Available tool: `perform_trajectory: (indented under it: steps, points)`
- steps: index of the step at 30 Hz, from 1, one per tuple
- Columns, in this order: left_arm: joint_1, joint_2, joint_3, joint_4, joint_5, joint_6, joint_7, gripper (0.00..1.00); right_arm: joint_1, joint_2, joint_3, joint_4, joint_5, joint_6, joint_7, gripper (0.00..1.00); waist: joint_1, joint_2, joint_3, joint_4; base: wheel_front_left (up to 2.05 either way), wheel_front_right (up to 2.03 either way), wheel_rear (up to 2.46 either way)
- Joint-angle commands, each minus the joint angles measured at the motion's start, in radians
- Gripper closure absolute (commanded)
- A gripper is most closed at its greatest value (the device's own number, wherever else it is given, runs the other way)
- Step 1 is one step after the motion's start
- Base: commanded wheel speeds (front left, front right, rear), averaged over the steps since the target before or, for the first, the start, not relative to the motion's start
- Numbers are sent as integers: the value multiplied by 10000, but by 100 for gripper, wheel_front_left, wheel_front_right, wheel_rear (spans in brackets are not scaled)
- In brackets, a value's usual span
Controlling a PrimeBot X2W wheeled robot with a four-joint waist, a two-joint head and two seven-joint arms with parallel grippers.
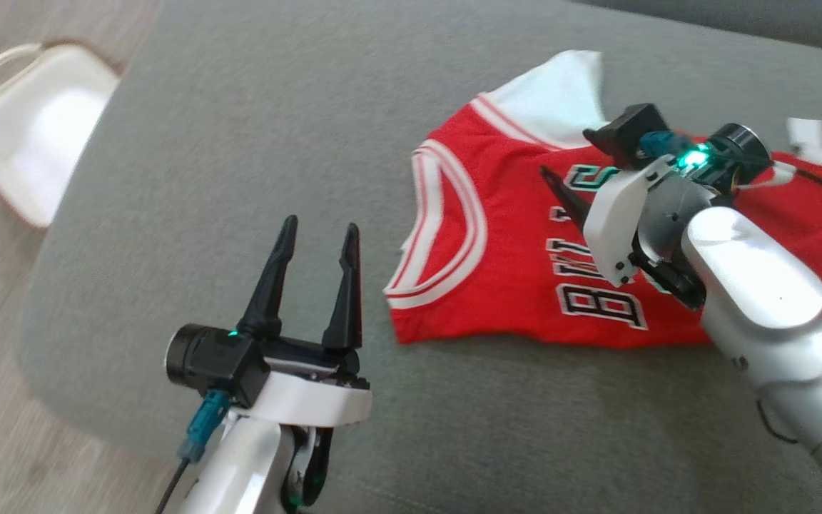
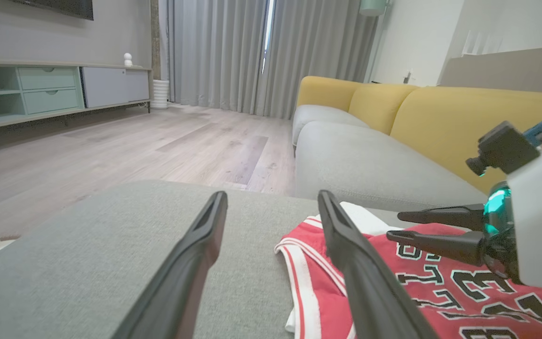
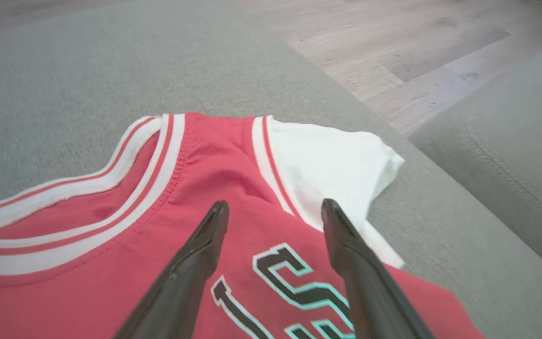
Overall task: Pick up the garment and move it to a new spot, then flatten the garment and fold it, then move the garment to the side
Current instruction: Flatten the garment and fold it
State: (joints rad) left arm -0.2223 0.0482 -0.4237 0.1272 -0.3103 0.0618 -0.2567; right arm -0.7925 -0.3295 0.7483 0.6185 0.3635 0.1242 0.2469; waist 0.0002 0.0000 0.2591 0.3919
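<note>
Garment [image 1: 518, 285], red jersey, lies fairly flat on grey ottoman [image 1: 240, 143]. R end effector [image 3: 274, 203] open, empty, above its upper part; L end effector [image 1: 320, 223] open, empty, just beside it. Judged step: flatten/fold. Next move needs descent, then pinch on an edge.

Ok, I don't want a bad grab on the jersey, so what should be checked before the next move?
1. Left gripper open: ok, jaws apart over the bare grey cushion, beside the jersey.
2. Right gripper open: ok, jaws apart above the jersey near its white sleeve.
3. Grippers empty: ok, neither holds cloth.
4. Whole jersey on the cushion: cannot tell, the right arm hides part.
5. Room for moving it: ok, cushion bare to the jersey's left.
</note>
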Motion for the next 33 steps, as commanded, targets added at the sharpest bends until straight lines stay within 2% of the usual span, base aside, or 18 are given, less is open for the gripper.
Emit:
perform_trajectory:
  steps: [1, 8, 9, 10, 17, 22, 27, 31, 32, 33]
  points:
    - [-331, 20, 191, -301, -94, 49, -51, 0, -388, -110, 502, -64, 241, 65, 33, 0, -2, 0, 443, 536, 0, 0, 0]
    - [-447, 20, -80, -338, -302, 157, -51, 0, -1527, -582, 2766, 1115, 985, 65, -91, 0, -2, 0, 770, 887, 0, 0, 0]
    - [-466, 20, -98, -342, -325, 172, -51, 0, -1617, -604, 3034, 1242, 1160, 65, -58, 16, -2, 0, 797, 909, 0, 0, 0]
    - [-480, 20, -116, -343, -344, 186, -51, 0, -1721, -633, 3290, 1317, 1309, 65, -97, 100, -2, 0, 819, 924, 0, 0, 0]
    - [-526, 20, -166, -362, -409, 279, -51, 0, -2578, -778, 3706, 1889, 1824, 65, -1075, 100, -2, 0, 907, 894, 0, 0, 0]
    - [-563, 20, -185, -341, -445, 291, -51, 0, -3555, -920, 3392, 2685, 1700, 65, -1994, 100, -2, 0, 905, 861, 0, 0, 0]
    - [-633, 20, -305, -402, -544, 300, -51, 0, -4758, -1083, 2776, 3906, 1121, 65, -2871, 100, -2, 0, 1005, 964, 0, 0, 0]
    - [-645, 20, -338, -399, -604, 279, -51, 0, -5508, -992, 2327, 5385, 140, 65, -3643, 100, -2, 0, 1112, 1093, 0, 0, 0]
    - [-649, 20, -343, -391, -612, 277, -51, 0, -5522, -891, 2238, 5633, 41, 65, -3755, 47, -2, 0, 1118, 1110, 0, 0, 0]
    - [-656, 20, -346, -383, -620, 279, -51, 0, -5504, -780, 2138, 5854, -18, 65, -3860, 0, -2, 0, 1120, 1119, 0, 0, 0]
